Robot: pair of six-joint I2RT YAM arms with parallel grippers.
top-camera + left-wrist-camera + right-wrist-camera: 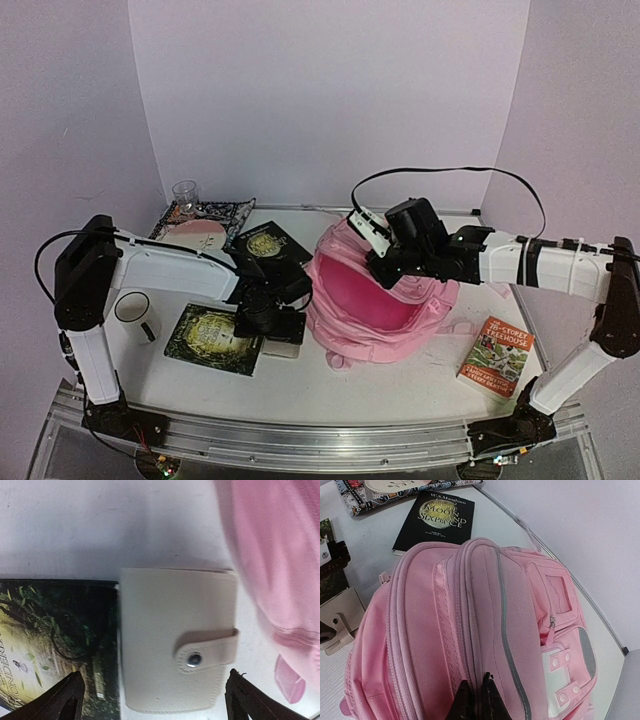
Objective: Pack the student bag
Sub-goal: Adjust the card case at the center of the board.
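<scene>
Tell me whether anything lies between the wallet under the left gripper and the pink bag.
Nothing visible does. The wallet lies right beside the student bag, only table between; the green book borders its far side.

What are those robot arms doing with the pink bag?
They are packing the student bag. The right gripper is pinching its pink fabric, and the bag's mouth looks open. The left gripper is wide open above a cream wallet lying beside the bag, not holding it yet.

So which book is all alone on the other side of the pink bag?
The orange Treehouse book, alone right of the student bag; the black book and green book lie left of it.
</scene>
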